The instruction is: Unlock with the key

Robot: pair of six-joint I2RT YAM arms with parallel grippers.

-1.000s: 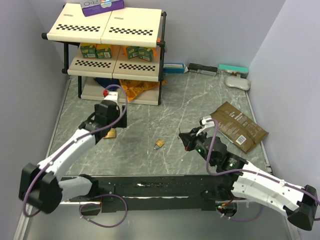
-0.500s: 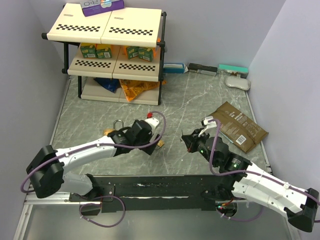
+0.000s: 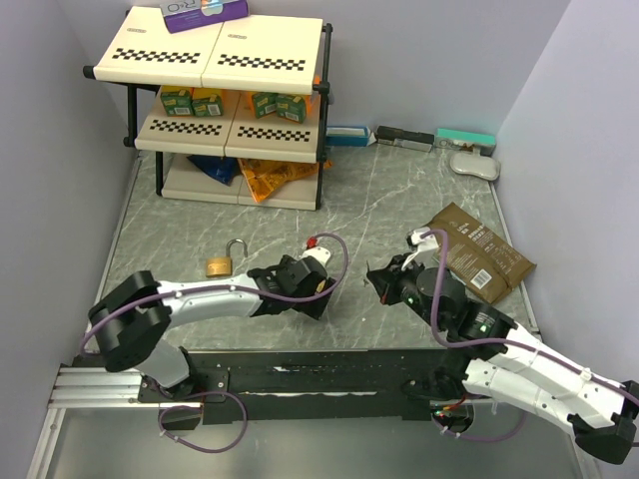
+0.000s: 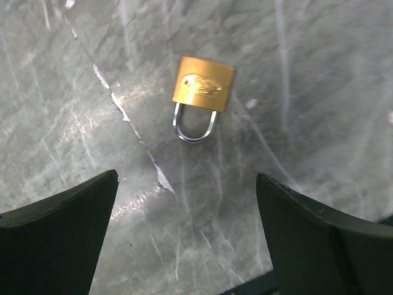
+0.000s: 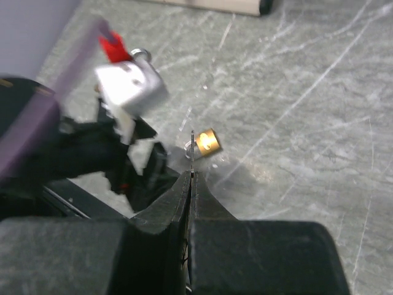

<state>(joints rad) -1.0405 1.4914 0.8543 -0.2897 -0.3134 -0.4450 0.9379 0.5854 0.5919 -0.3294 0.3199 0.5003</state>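
Hovers with left fingers (image 4: 61, 233) spread wide over small brass padlock (image 4: 202, 83) lying flat on grey marbled surface (image 4: 319, 92); pinches slim dark metal key (image 5: 192, 153) between right fingers (image 5: 166, 209) pressed together, tip toward that padlock

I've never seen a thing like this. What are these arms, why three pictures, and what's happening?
These are two robot arms bolted to a table. One picture looks down from above; the other two come from a camera on each wrist. The left hand is open above a small padlock. The right hand is pinched shut on a thin key, near that lock. A bigger padlock lies further left, a brown packet to the right, a shelf at the back.
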